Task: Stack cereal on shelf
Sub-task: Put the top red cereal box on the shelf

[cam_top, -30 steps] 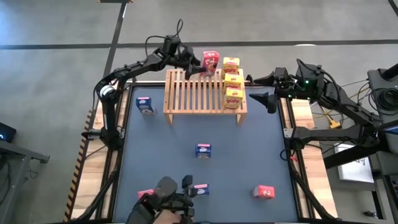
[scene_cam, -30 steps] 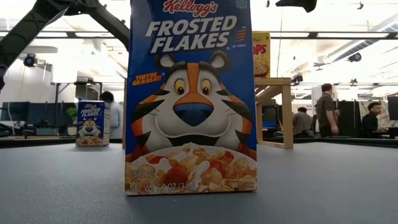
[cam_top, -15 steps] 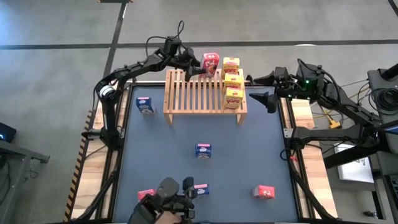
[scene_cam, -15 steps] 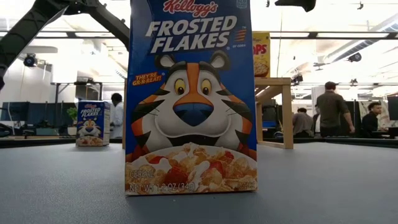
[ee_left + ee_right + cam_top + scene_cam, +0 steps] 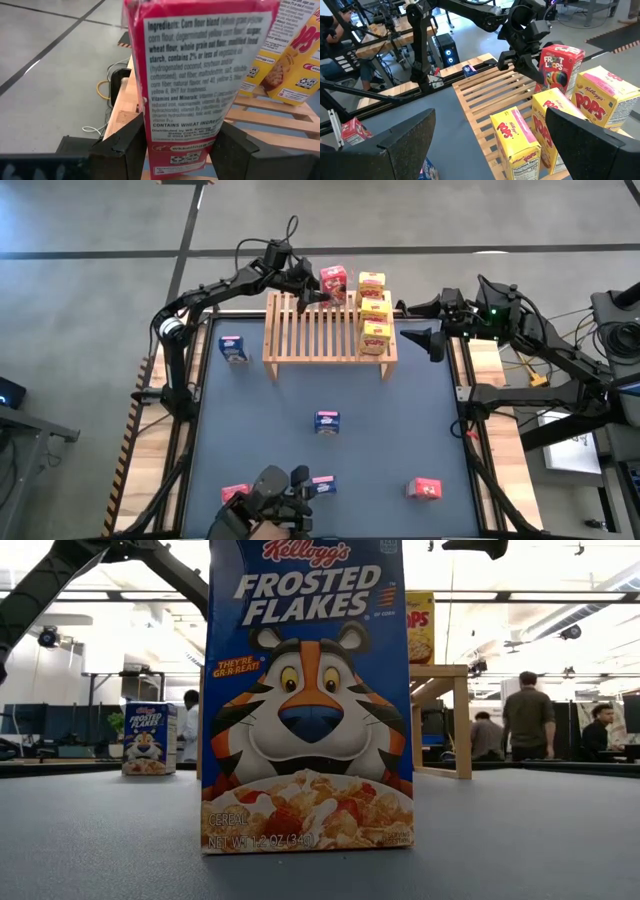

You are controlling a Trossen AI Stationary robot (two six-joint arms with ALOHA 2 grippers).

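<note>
Cereal: red box (image 5: 334,279) has shifted slightly left along the back edge of the shelf (image 5: 315,332) since the earlier frame. Left gripper (image 5: 311,284) clamps it between both fingers, upright, beside three yellow boxes (image 5: 374,310). Right gripper (image 5: 432,323) waits, jaws spread, empty.

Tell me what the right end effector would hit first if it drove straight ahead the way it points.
Probably the nearest yellow Pops box on the shelf; the right end effector is open and aimed at that row, though depth is uncertain.
</note>
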